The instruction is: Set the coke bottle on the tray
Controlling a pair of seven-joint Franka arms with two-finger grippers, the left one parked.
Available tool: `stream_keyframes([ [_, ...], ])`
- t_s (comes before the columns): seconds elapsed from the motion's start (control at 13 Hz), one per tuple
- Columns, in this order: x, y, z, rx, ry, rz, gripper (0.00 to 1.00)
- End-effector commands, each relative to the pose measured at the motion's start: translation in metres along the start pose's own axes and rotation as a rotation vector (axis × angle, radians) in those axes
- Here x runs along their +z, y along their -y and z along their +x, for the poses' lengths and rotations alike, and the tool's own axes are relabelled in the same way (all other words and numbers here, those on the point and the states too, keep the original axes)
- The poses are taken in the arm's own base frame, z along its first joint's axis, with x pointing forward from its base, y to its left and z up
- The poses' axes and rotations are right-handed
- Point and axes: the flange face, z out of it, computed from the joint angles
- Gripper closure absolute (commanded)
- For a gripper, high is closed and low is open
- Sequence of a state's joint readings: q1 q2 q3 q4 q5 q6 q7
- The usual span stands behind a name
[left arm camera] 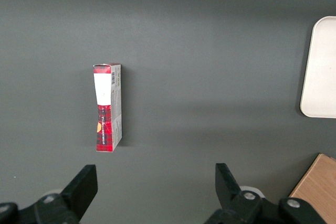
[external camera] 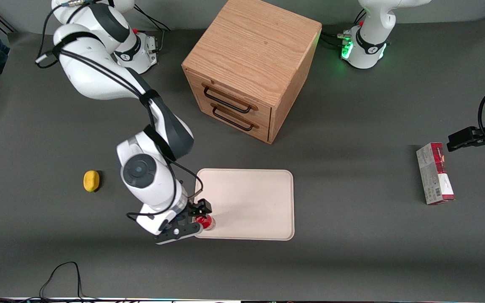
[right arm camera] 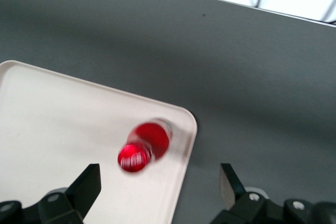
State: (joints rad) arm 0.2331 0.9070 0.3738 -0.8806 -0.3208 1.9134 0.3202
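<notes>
1. The bottle (right arm camera: 145,145) stands on the tray (external camera: 251,198), in the corner nearest the front camera and toward the working arm's end of the tabletop (external camera: 352,252).
2. It sits close to the tray's rim but inside it, and it looks to lean a little.
3. The hand (external camera: 198,216) hangs right above the bottle.
4. The hand is wide open and has hold of nothing; in the wrist view the bottle shows between the two fingers (right arm camera: 84,187) with gaps on both sides.
5. The step looks like the very end of the job: the bottle is on the tray and let go.
6. The next move likely calls for the hand to swing away from the tray, back toward the arm's base, clear above the red cap, so the bottle does not tip over the rim.
7. From the front, the hand and arm cover most of the bottle, so only a bit of red shows there.
8. The bottle's clear body and its foot are hard to make out from above, so it is not sure that it stands flat.
9. The bottle looks a bit smeared in the wrist view.
10. Away from the tray lie a yellow thing (external camera: 91,181), a wood cabinet (external camera: 251,63) and a carton (external camera: 435,173).
</notes>
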Motion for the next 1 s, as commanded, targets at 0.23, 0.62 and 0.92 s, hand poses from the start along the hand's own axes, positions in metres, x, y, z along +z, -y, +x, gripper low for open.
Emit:
stream_keyframes([
  [0.23, -0.153, -0.112, -0.088, 0.148, 0.132, 0.042, 0.0],
  [0.62, -0.23, -0.206, -0.208, 0.219, 0.126, 0.042, 0.0],
  [0.92, -0.259, -0.226, -0.227, 0.246, 0.143, -0.016, 0.0],
])
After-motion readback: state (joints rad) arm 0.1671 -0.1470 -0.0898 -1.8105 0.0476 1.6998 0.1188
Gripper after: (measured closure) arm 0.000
